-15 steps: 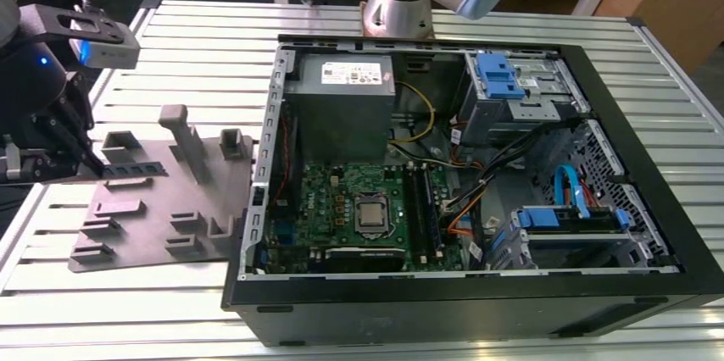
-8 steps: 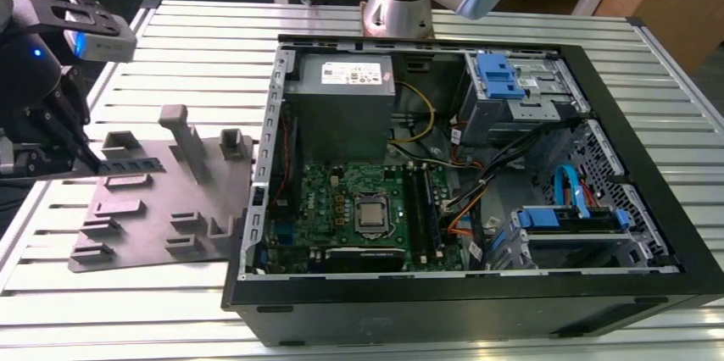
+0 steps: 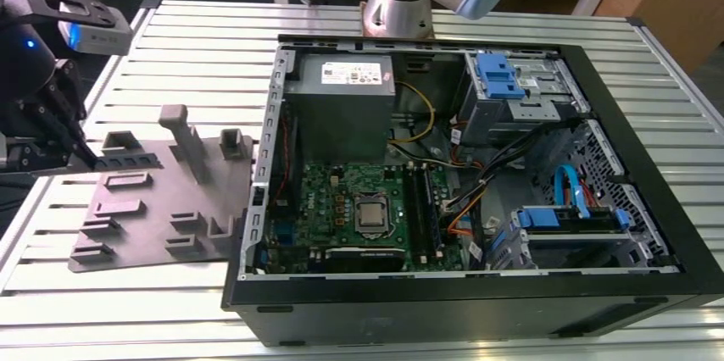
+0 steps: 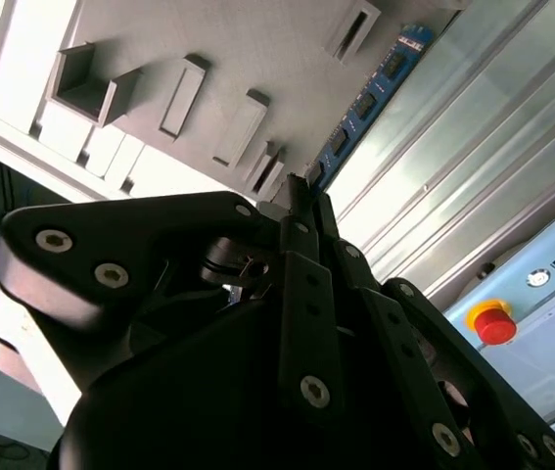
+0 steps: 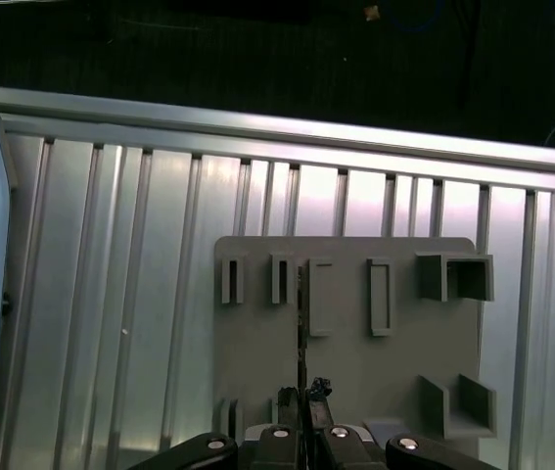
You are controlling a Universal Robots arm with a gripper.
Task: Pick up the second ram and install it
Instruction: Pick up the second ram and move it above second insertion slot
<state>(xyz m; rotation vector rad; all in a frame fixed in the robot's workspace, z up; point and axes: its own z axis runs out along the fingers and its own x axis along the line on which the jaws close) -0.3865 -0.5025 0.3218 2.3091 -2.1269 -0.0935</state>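
Note:
My gripper (image 3: 88, 158) is at the exterior view's left, over the far end of the grey tray (image 3: 147, 234). It is shut on the second ram (image 3: 127, 160), a slim strip with dark chips that sticks out sideways from the fingertips. In the second wrist view the ram (image 4: 370, 98) is blue with a row of black chips and runs away from the gripper (image 4: 301, 191) alongside the tray (image 4: 208, 39). In the first wrist view the ram (image 5: 301, 313) shows edge-on over the tray (image 5: 355, 372), ahead of the gripper (image 5: 306, 394). Whether it touches the tray I cannot tell.
An open computer case (image 3: 453, 310) lies at the exterior view's right, holding a green motherboard (image 3: 334, 200) with a silver processor (image 3: 370, 214) and dark slots (image 3: 425, 208) beside it. The arm's base (image 3: 396, 5) stands behind. A light blue box with a red button (image 4: 492, 323) sits nearby.

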